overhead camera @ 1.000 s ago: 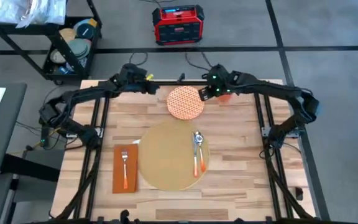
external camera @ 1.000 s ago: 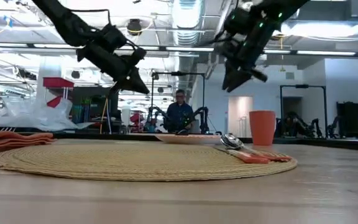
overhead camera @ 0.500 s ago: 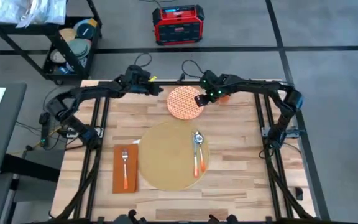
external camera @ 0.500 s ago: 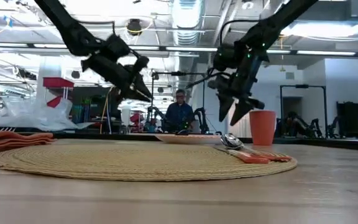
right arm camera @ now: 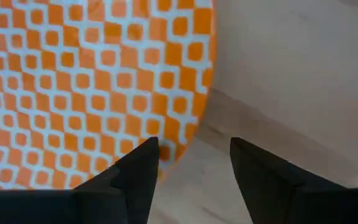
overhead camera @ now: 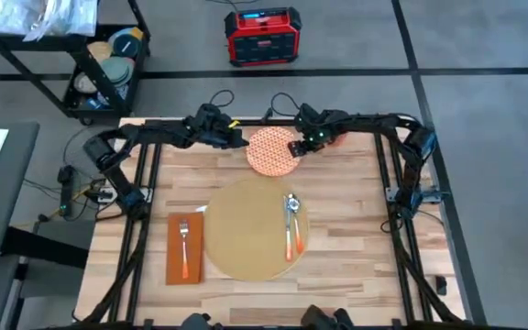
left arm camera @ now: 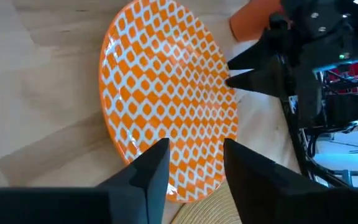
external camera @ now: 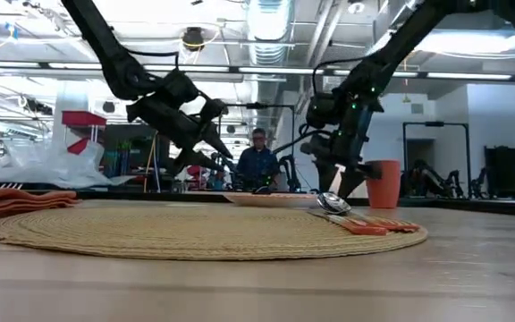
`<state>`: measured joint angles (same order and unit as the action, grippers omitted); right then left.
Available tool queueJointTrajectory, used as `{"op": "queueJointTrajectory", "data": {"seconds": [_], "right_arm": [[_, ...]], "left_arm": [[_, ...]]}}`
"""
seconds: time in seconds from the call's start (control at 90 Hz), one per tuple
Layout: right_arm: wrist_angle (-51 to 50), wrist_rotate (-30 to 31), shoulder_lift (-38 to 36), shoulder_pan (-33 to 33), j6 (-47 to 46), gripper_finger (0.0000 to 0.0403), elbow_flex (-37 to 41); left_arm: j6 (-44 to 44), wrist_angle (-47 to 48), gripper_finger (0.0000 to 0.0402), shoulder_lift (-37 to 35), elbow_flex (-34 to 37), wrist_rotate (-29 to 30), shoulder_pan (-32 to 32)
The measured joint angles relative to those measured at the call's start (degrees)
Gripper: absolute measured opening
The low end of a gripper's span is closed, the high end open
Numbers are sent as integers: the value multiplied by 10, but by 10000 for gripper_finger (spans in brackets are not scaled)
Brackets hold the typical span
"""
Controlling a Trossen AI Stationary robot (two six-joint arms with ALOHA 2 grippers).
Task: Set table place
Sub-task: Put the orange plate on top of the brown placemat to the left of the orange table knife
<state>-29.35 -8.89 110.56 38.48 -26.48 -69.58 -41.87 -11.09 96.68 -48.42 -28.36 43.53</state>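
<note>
While the round orange-and-white patterned plate [overhead camera: 273,151] lies flat at the light wooden plank bench's [overhead camera: 356,238] far side, beyond the large round tan woven placemat [overhead camera: 250,229], both tools (left tool [left arm camera: 194,165], right tool [right arm camera: 194,162]) flank it with fingers apart, empty; each should straddle the rim squarely before closing.

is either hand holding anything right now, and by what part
Nothing is held. Both hands are open: the left hand and the right hand sit at opposite edges of the orange-and-white plate, fingers not closed on its rim.
</note>
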Motion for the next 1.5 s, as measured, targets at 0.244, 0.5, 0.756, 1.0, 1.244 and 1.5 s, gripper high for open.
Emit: {"op": "queueJointTrajectory", "data": {"seconds": [0.244, 0.5, 0.756, 1.0, 1.244, 1.5], "right_arm": [[5, -11, 8, 0, 7, 189, -1], [12, -20, 9, 7, 13, 189, 0], [31, -19, 10, 5, 17, 189, 0], [54, -16, 11, 1, 12, 164, 0], [57, -13, 11, -18, 11, 62, 1], [64, -17, 10, -24, 20, 2, 0]], "left_arm": [[28, 83, 138, 0, -1, -23, 6], [36, 83, 138, 8, -1, 52, 10], [-63, -6, 138, 91, -2, 19, -2], [-114, -57, 138, 94, -3, 44, -10], [-90, -36, 137, 94, -3, 73, -32], [-97, -35, 96, 94, -2, 78, -35]]}}
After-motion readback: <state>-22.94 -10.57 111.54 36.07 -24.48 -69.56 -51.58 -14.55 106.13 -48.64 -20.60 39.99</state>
